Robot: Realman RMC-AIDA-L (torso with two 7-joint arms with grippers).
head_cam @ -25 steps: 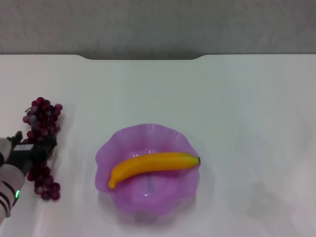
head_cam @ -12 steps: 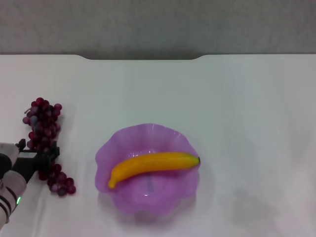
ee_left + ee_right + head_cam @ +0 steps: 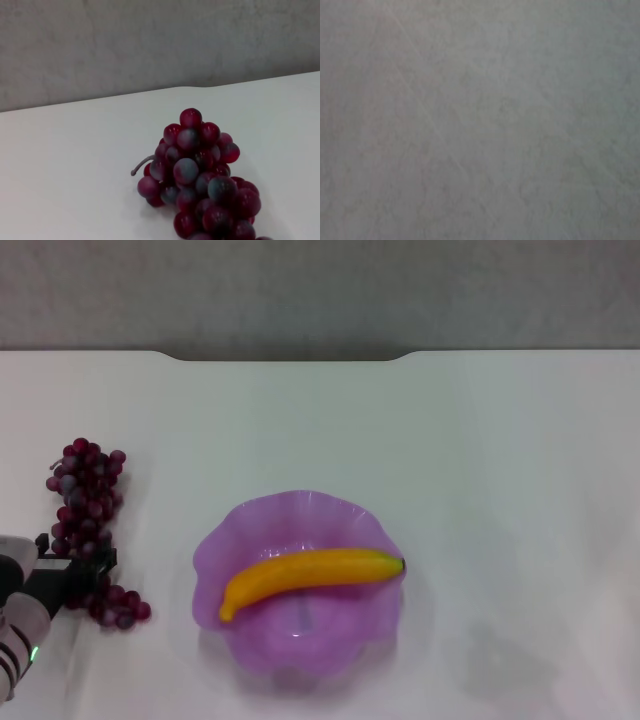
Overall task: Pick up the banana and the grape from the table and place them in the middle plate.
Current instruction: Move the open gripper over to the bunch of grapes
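Plastic fruit and one dish lie on the table point(image 3: 480, 440), a plain white top. Nearest, by the table's left edge, the left gripper point(image 3: 82, 568) reaches in from the near-left corner, its dark fingers over the lower-middle part of the grape point(image 3: 88, 525). The fingers are wide open above the bunch, not clamped on it. The grape is a long bunch of dark red-purple berries, some greyish. It runs along the left edge, its wide end pointing to the far edge and its narrow end bending toward the table's middle just past the fingers. In the left wrist view the wide end of the grape point(image 3: 200, 175) lies on the white top with a short grey stem sticking out at one side.

Near the middle of the table, toward its near edge, stands the middle plate point(image 3: 240, 540), a translucent purple dish with a wavy rim. The banana point(image 3: 310, 575) lies inside it, crosswise, with its dark tip at the rim on the side of the right edge and its pale end low on the side of the left edge. The plate and the grape are well apart.

Farther off, the table's far edge shows a shallow notch. The right gripper is not in view; the right wrist view shows only a blank grey surface.
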